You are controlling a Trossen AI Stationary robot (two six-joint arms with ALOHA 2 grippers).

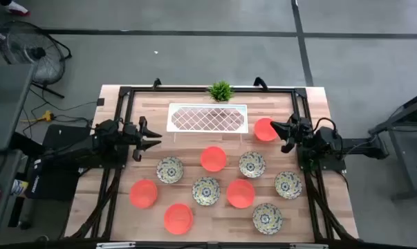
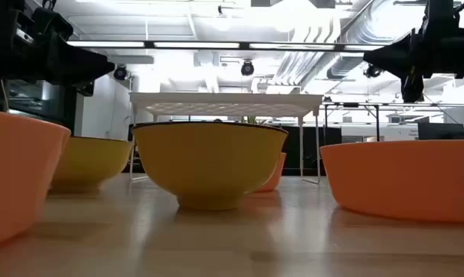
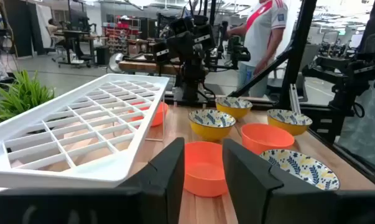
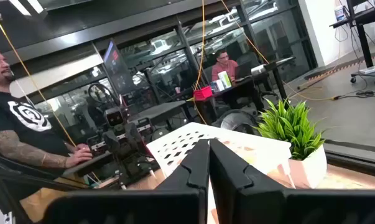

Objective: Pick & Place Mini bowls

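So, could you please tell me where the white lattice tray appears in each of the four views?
High view: white lattice tray lies at the table's far edge, centred, just in front of the potted plant.
Low view: the tray stands raised on legs behind the bowls, centre.
Left wrist view: it fills the picture's left half.
Right wrist view: a part shows above the fingers.
Shared landmark: the plant, beside the tray.

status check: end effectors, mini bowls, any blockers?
Left end effector open, empty, beside tray. Right end effector shut, empty, by an orange bowl. Mini bowls all on table. No blockers.
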